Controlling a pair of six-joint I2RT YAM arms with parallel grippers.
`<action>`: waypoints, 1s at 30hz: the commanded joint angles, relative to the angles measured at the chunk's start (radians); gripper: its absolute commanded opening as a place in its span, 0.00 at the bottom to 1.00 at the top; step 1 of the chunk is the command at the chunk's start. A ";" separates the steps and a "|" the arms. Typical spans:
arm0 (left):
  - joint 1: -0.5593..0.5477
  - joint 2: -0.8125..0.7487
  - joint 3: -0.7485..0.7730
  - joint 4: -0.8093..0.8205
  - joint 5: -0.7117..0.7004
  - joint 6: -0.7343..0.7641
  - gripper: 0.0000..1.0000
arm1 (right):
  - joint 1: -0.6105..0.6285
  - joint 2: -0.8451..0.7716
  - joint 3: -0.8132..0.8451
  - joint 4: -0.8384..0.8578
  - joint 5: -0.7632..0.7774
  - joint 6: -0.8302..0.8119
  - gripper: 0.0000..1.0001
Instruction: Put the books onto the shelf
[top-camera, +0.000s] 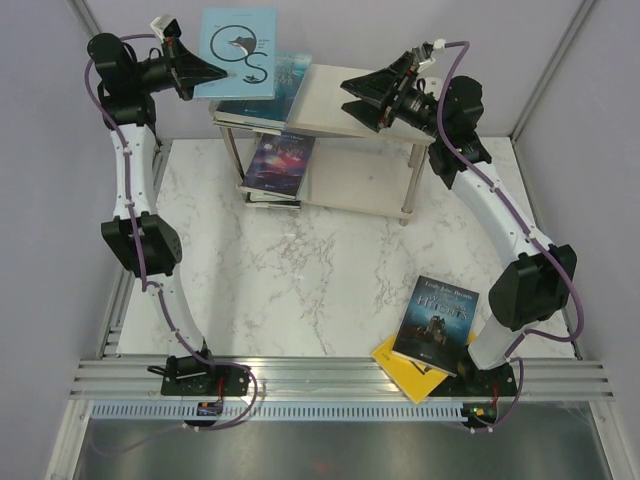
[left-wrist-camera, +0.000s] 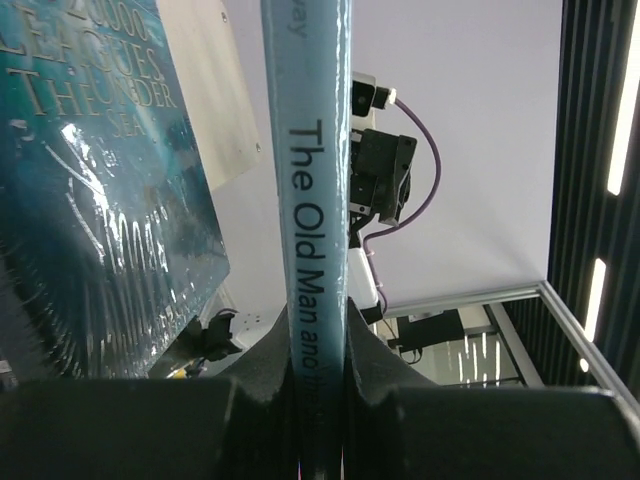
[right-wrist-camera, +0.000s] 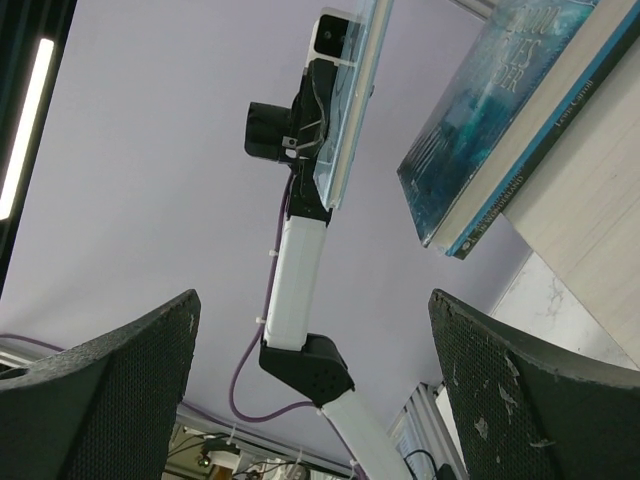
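One pale-blue black-swirl paperback (top-camera: 238, 52), pinched by left claw (top-camera: 203, 74); right claw (top-camera: 362, 102) spread; best lowered level onto pale wooden two-tier shelf (top-camera: 320, 100).

The shelf's (top-camera: 350, 105) left holds a top stack (top-camera: 290, 80) and a lower stack (top-camera: 281, 162); two books (top-camera: 436, 322) overlap at the table's (top-camera: 300, 270) front right.

Top overhead, facing down — both wrists close, sideways, share teal book (right-wrist-camera: 480, 110)

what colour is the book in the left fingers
Pale blue book with a black swirl; the top external view shows it best.
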 joint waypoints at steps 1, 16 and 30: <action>-0.009 -0.006 0.048 0.115 0.093 -0.095 0.02 | 0.000 -0.008 -0.027 0.064 -0.038 0.009 0.98; -0.014 0.063 0.039 0.107 0.030 -0.106 0.18 | -0.005 -0.001 -0.087 0.110 -0.052 0.038 0.98; -0.023 0.020 0.014 -0.253 -0.062 0.261 1.00 | -0.019 -0.013 -0.134 0.136 -0.060 0.050 0.98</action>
